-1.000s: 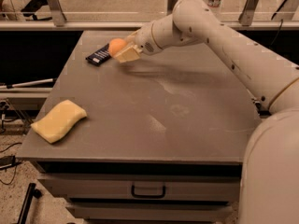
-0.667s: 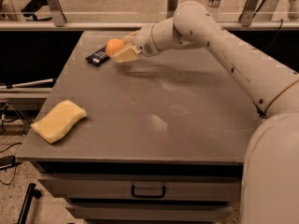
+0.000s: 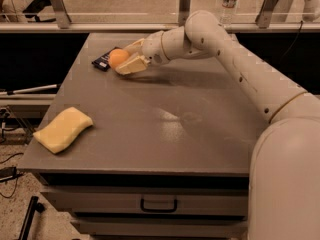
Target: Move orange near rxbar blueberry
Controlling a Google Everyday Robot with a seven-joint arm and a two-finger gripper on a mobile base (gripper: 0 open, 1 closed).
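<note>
no legible print anywhere, rxbar blueberry (image 3: 102, 62) wrapper lettering unreadable, pincer (image 3: 124, 60) releasing orange (image 3: 117, 57) beside it

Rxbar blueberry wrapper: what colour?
Camera view: rxbar blueberry is dark navy; the pincer releases the orange beside it.

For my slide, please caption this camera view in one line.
The gripper releases the orange at a far corner of the table, beside the rxbar blueberry; a yellow sponge lies near the front.

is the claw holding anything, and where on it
The claw is open and letting go of the orange, at the table's far left beside the rxbar blueberry.
</note>
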